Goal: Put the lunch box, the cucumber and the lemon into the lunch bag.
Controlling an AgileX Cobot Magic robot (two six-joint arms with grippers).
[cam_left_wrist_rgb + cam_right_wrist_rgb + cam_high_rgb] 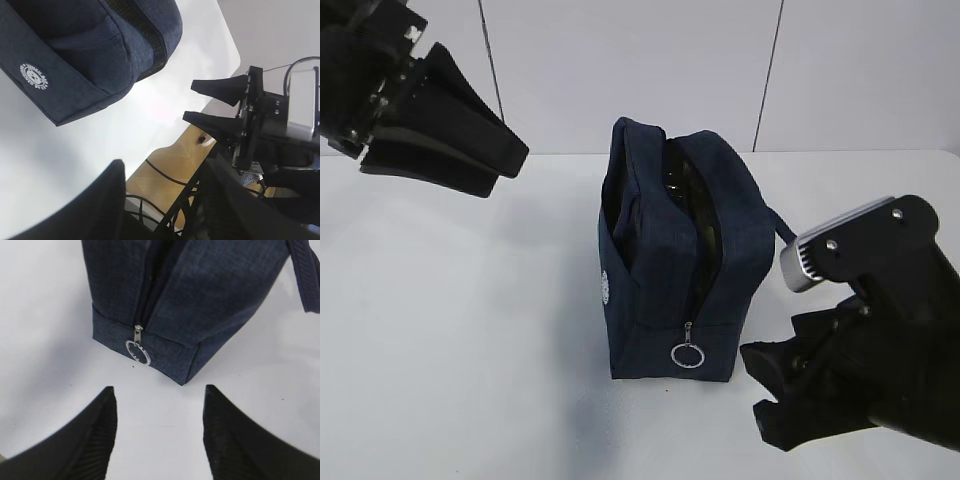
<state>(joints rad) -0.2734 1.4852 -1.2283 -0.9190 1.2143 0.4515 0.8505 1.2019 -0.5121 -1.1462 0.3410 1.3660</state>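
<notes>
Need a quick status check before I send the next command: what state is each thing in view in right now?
lunch bag: upright on the table, zipper open along the top, dark contents not identifiable.
ring pull: hanging at the low end of the zipper, on the bag's end wall.
left gripper: open, empty, raised clear of the bag.
right gripper: open, empty, facing the ring pull without touching it.

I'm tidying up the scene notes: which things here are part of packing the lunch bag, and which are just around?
Part of the job:
- lunch bag, unzipped on top
- its ring pull
- left gripper, open, empty
- right gripper, open, empty

Just around:
- table
- cables below the table edge

Lunch box, cucumber and lemon: not clearly visible.
</notes>
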